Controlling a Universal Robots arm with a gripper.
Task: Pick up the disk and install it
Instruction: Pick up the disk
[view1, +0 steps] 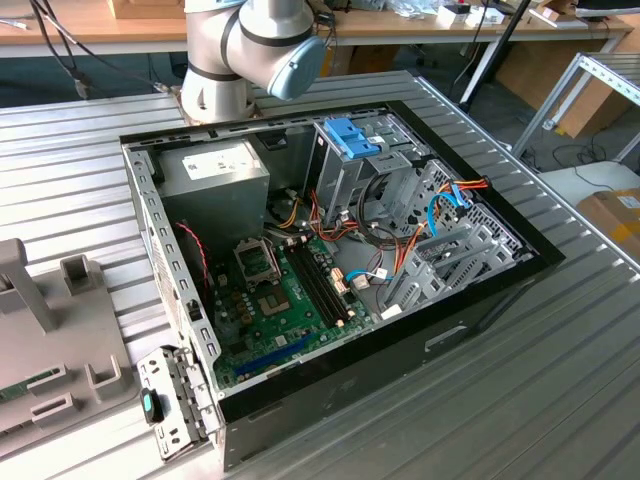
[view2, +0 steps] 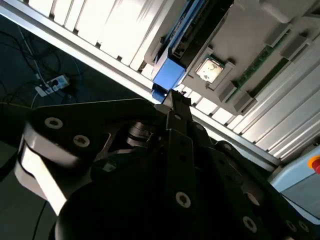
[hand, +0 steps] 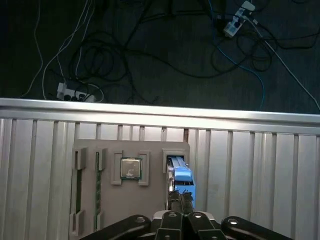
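The robot's pincer (hand: 180, 202) hangs at the near end of the disk (hand: 182, 175), which stands on edge in a slot of a grey parts holder (hand: 150, 205) on the ribbed metal worktop (hand: 250, 170). In the first wrist view the disk lies directly ahead of the pincer. Its long axis runs straight away from the tool, toward the worktop's edge rail and the cable-strewn floor (hand: 125, 55) beyond. The second wrist view shows the pincer (view2: 176, 102) at, or very nearly at, the blue end tab of the disk (view2: 169, 75). The pincer is not spread, but whether it is clamped on the rails cannot be told from either view.

Room at the slot looks tight on one side. A processor chip (hand: 130, 168) sits in the neighbouring pocket just beside the disk, with a memory stick (hand: 98, 185) further along the holder. On the other side the holder ends and bare worktop begins.

The exterior view shows the open computer case (view1: 400, 350) in the middle of the worktop, its silver drive cage (view1: 345, 175) topped by blue clips. The holder (view1: 60, 330) sits at that view's left, well apart from the cage. The disk is not yet lifted from its slot, by the look of it.
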